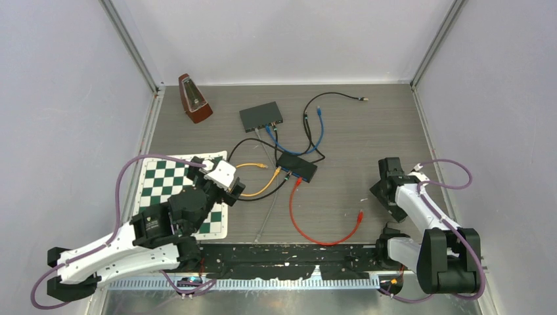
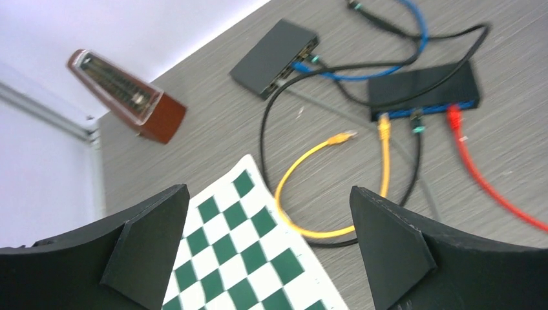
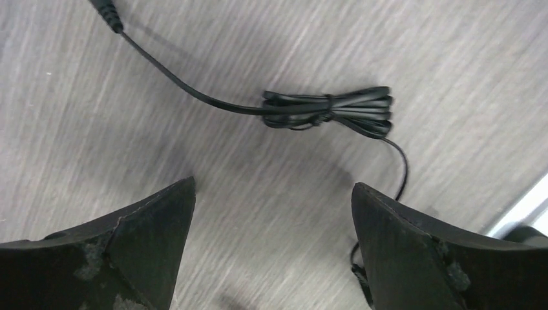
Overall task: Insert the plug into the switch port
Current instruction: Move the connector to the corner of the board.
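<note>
While left hand [image 2: 268,188] and right hand [image 3: 273,182] gape wide and empty, the yellow plug [image 2: 342,137] lies loose on the surface [image 2: 213,116] near the switch [image 2: 423,87]. A sloppy pinch could snag the black cable [image 2: 262,139] or drag the switch.

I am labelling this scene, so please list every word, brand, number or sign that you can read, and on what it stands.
No text can be read.
White mark on the left arm: too small to read.
Scale on the metronome: blurred, unreadable.
Near switch and far switch: no label visible.
</note>
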`<state>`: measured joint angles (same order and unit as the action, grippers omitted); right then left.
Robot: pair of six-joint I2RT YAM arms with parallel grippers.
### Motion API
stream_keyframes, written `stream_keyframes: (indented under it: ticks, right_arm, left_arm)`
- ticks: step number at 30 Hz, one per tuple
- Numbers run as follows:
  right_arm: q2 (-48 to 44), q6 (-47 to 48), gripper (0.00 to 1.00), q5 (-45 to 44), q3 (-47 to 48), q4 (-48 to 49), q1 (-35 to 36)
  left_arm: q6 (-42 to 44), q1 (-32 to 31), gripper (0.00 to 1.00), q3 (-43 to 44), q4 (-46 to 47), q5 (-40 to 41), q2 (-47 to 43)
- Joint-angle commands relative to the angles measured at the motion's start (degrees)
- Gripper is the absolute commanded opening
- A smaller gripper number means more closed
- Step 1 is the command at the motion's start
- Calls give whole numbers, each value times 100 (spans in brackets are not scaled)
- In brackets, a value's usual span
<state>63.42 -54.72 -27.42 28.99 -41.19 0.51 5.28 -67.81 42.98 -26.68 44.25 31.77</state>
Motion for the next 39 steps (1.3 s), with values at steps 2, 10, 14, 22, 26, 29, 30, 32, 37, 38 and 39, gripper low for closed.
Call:
stream_keyframes:
  ticks: [2,10,14,22,26,29,30,32,37,38,39]
  right_arm:
    - [21,327,95,977,-245,769,-239]
    - [90,1163,87,2205,-339,1950,-254]
    - [453,1760,76,3312,-182,2729,-254]
    - [1986,3266,63,5189,783,3209,-223]
    - [2699,4063,58,5579,1219,2845,-193]
    - [2706,4349,54,5494,1342,2651,-174]
    - [2629,4299,54,5348,1387,2511,-172]
    - [2292,4081,52,4709,1465,2235,-174]
    - [1323,2792,53,3723,1300,1589,-531]
    - [1041,2471,55,3633,1110,1580,-690]
    - [887,2354,57,3513,1026,1522,-744]
  left_arm:
    - [890,28,99,-205,-201,717,4]
    - [1050,29,100,-602,110,989,-93]
    - [1086,28,99,-807,270,951,-372]
    - [1107,37,99,-1121,583,801,-960]
    - [1143,43,99,-1050,458,741,-844]
    - [1021,51,99,-926,204,847,-671]
    - [996,53,100,-917,187,898,-640]
    - [965,53,99,-921,180,934,-628]
    - [919,63,99,-863,115,860,-729]
    - [914,58,100,-868,107,835,-776]
    - [902,63,100,-876,102,813,-820]
